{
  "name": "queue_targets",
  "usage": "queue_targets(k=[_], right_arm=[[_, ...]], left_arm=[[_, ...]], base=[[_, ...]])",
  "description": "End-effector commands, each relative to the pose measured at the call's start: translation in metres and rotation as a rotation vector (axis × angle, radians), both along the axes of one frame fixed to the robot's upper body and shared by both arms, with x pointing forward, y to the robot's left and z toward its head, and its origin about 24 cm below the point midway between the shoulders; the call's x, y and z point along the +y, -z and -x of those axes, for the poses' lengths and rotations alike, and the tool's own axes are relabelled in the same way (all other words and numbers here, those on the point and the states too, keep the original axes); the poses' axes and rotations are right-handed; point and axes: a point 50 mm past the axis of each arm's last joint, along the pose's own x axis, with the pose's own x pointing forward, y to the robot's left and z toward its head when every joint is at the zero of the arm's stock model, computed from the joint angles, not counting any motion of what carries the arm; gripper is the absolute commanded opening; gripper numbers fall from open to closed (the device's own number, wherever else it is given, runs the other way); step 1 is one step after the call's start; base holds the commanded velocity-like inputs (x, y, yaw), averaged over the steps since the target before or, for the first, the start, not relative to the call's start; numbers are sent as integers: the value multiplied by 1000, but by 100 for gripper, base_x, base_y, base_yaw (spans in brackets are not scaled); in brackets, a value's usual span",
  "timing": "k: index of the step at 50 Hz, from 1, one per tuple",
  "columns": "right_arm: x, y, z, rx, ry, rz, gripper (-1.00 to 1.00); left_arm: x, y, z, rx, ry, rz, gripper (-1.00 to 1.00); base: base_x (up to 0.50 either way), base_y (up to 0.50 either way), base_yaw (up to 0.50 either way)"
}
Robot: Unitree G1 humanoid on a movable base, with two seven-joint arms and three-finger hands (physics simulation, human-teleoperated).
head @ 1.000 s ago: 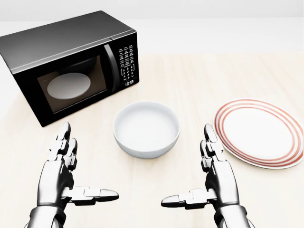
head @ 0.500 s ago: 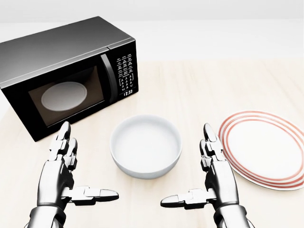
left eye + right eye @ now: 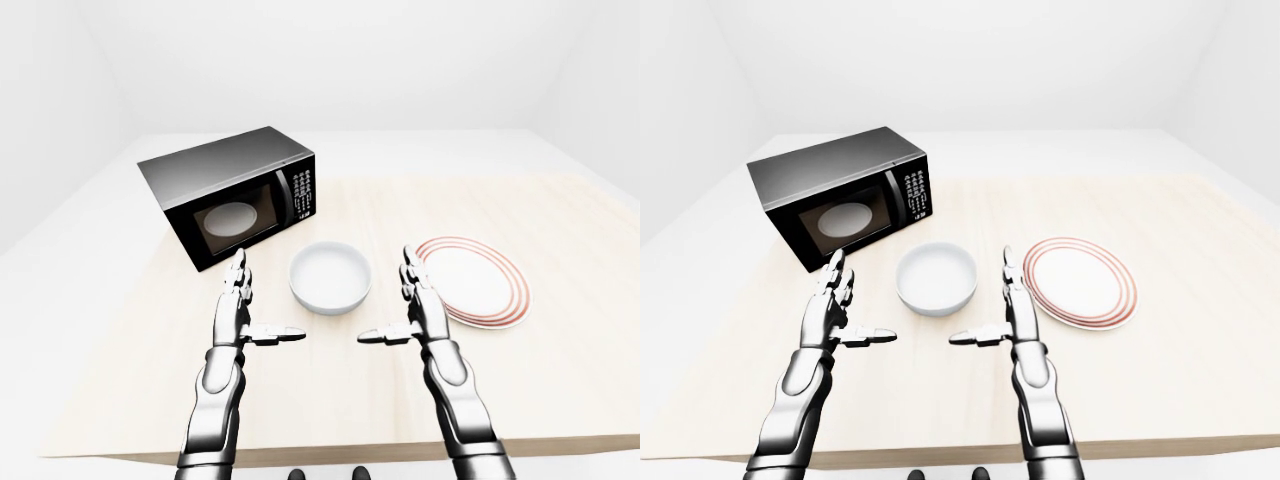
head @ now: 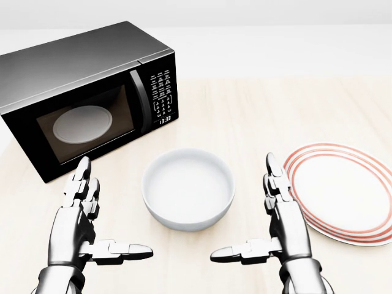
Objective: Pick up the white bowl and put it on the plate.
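Bare table (image 4: 257,116) around bowl (image 4: 188,188) (microwave (image 4: 86,92) upper left)

Left hand (image 4: 78,225) raised at lower left of head view, spread wide, fingers (image 4: 81,177) pointed up-view, thumb stuck out sideways toward centre. Right hand (image 4: 283,226) mirrored at lower right, equally spread, thumb aimed left. Palms faced each other, well apart. Both forearms entered from bottom edge. Nothing held.
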Motion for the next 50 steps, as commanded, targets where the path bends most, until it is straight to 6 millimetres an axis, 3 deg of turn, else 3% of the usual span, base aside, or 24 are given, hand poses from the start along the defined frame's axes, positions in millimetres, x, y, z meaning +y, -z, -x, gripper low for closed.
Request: queue_targets(k=[1, 5, 6, 7, 29, 50], right_arm=[[-8, -9, -10, -25, 35, 166, 100], [-8, -9, -12, -28, 19, 249, 100], [-6, -29, -22, -133, 8, 712, 100], [-5, -30, -23, -139, 6, 741, 100], [6, -28, -25, -173, -35, 848, 100], [28, -30, -23, -201, -187, 1025, 100]], left_arm=[[0, 0, 0, 0, 0, 0, 100], [0, 0, 0, 0, 0, 0, 100], [0, 0, 0, 0, 0, 0, 100], [0, 0, 0, 0, 0, 0, 100], [0, 0, 0, 0, 0, 0, 100], [0, 0, 0, 0, 0, 0, 100]], base=[[0, 0, 0], [0, 0, 0], [0, 0, 0], [0, 0, 0], [0, 0, 0], [0, 0, 0]])
